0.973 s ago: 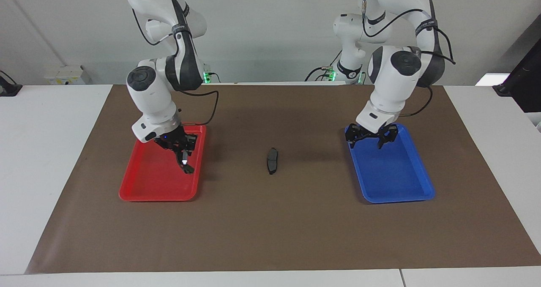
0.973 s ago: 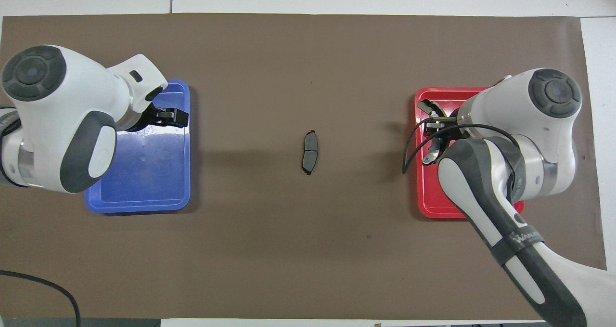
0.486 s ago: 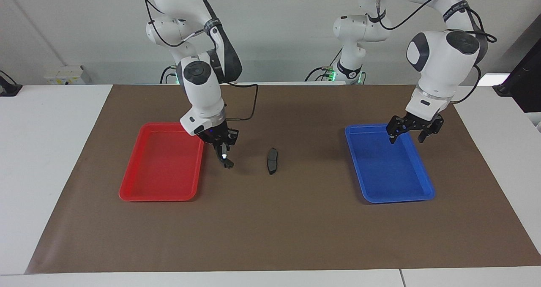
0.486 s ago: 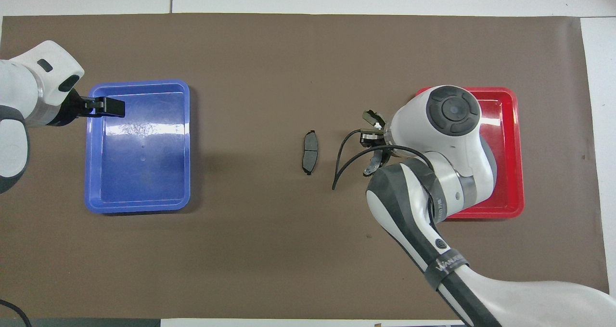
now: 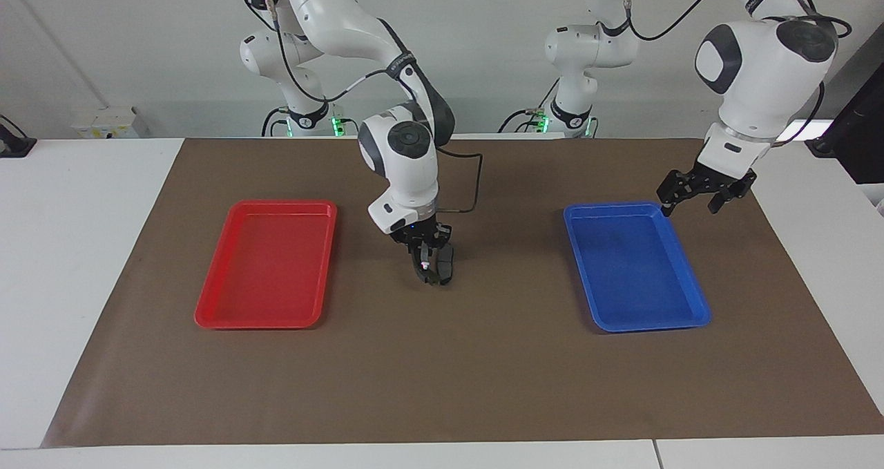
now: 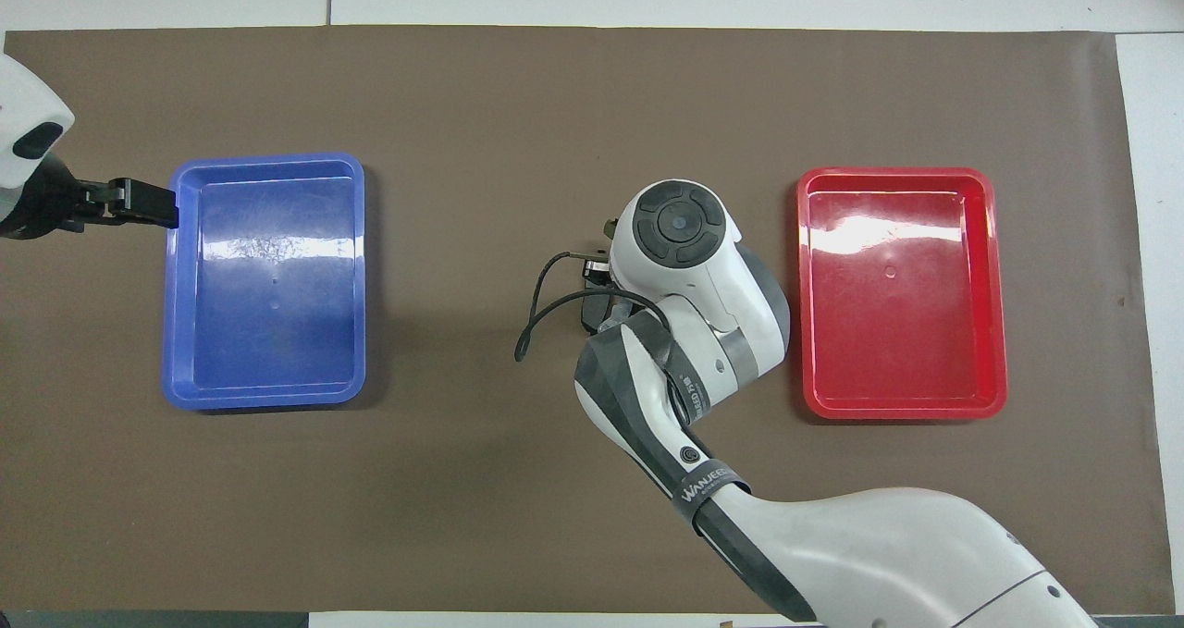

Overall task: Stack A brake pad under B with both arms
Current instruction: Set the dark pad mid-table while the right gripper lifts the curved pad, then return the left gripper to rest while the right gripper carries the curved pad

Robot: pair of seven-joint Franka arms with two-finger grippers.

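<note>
The A brake pad (image 5: pixel 448 256), short and dark grey, lies on the brown mat mid-table between the two trays. My right gripper (image 5: pixel 422 246) is part open and empty, right over A. In the overhead view the right wrist (image 6: pixel 680 230) covers part of A. My left gripper (image 5: pixel 693 198) is open and empty over the mat beside the blue tray's corner; it also shows in the overhead view (image 6: pixel 143 204).
A red tray (image 5: pixel 266 320) (image 6: pixel 902 411) lies toward the right arm's end and a blue tray (image 5: pixel 649 325) (image 6: pixel 264 399) toward the left arm's end; both hold nothing. A brown mat (image 5: pixel 442 386) covers the table.
My right gripper moved from over the red tray to over the A pad at mid-table. My left gripper moved off the blue tray toward the left arm's end and rose.
</note>
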